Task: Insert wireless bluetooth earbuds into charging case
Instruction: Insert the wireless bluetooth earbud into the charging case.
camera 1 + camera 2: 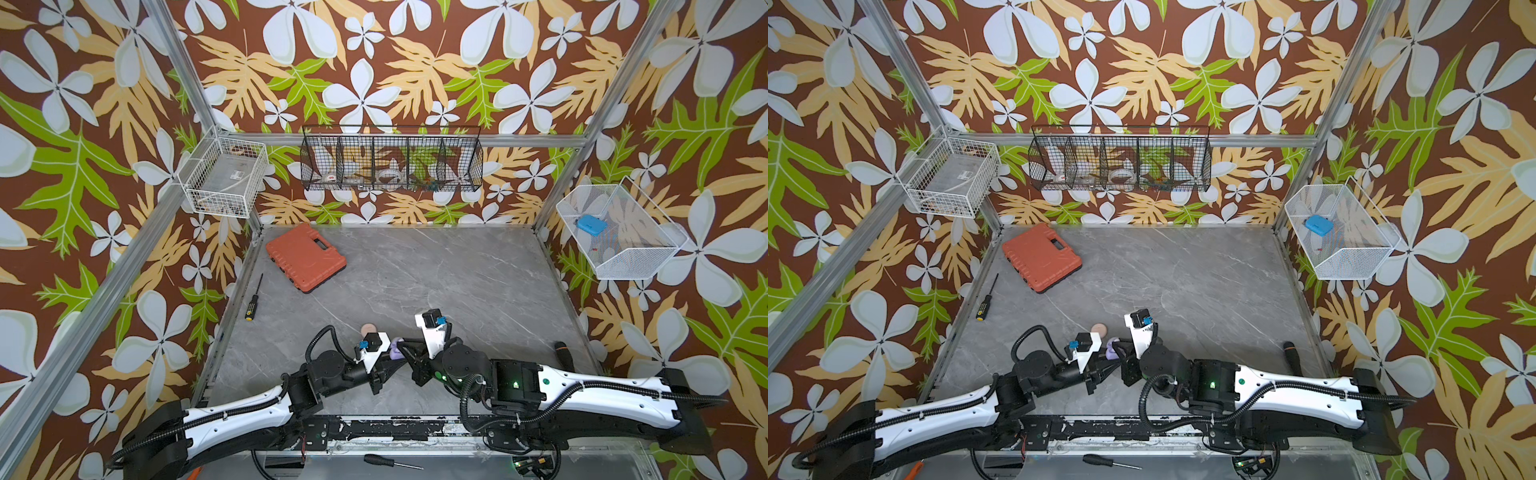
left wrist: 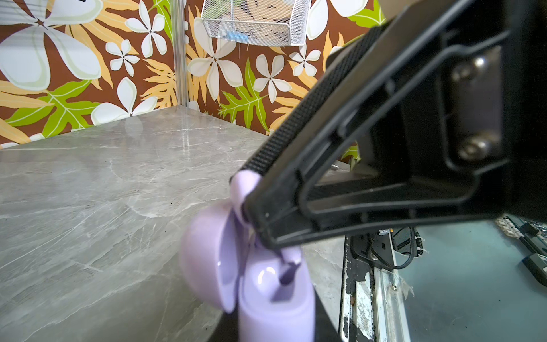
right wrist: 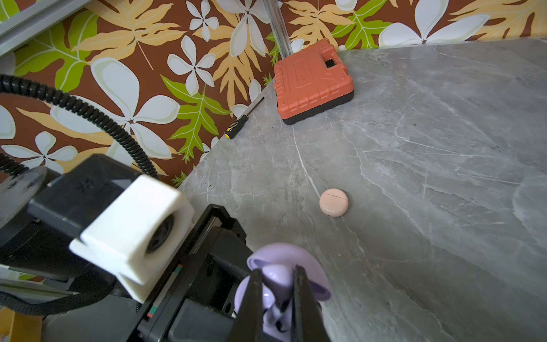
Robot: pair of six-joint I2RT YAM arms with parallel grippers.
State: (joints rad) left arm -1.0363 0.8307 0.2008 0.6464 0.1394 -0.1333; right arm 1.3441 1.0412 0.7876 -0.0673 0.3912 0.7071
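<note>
Seating a lavender earbud (image 3: 276,284) is in hand: pinched by the right gripper (image 3: 277,271) over the open lavender case (image 2: 275,296), itself clamped by the left gripper (image 1: 392,358); stem-to-socket alignment is needed.

I'm working over a grey marbled tabletop (image 1: 457,282). At its far left a closed orange tool case (image 1: 305,257) lies flat. Nearer, along the left edge, is a screwdriver (image 1: 252,301) with a black-and-yellow handle. A pink round case (image 3: 333,202) sits shut near the middle, well apart from both. By the near right edge lies a dark cylindrical object (image 1: 562,353), which I can't identify.
</note>
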